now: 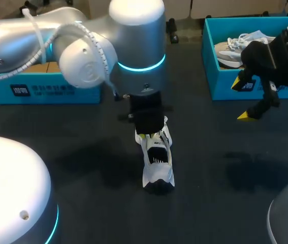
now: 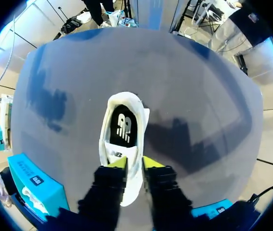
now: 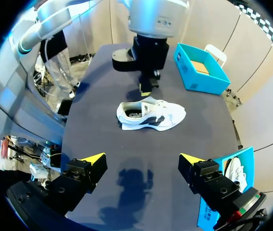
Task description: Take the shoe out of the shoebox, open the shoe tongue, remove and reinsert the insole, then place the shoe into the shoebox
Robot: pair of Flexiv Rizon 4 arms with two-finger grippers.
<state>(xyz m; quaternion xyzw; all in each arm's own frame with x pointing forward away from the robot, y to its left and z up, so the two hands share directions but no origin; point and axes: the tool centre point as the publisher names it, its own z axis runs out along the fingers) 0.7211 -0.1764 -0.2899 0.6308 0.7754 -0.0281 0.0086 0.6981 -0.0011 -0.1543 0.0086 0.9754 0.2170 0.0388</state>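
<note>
Left arm: yours comes in from the left past the middle, left gripper (image 2: 135, 163) pointing straight down over the far end of the shoe (image 1: 157, 163).
Left jaws: clamped on the shoe at its tongue end.
Right arm: your right gripper (image 3: 141, 161) hangs above the table (image 1: 83, 152), just near of the shoebox (image 1: 225, 87), fingers spread wide.
Shoe: upright mid-table, long axis near–far, heel near, toe far.
Room: open table left, right and near of the shoe; second box (image 1: 42, 94) far left.
</note>
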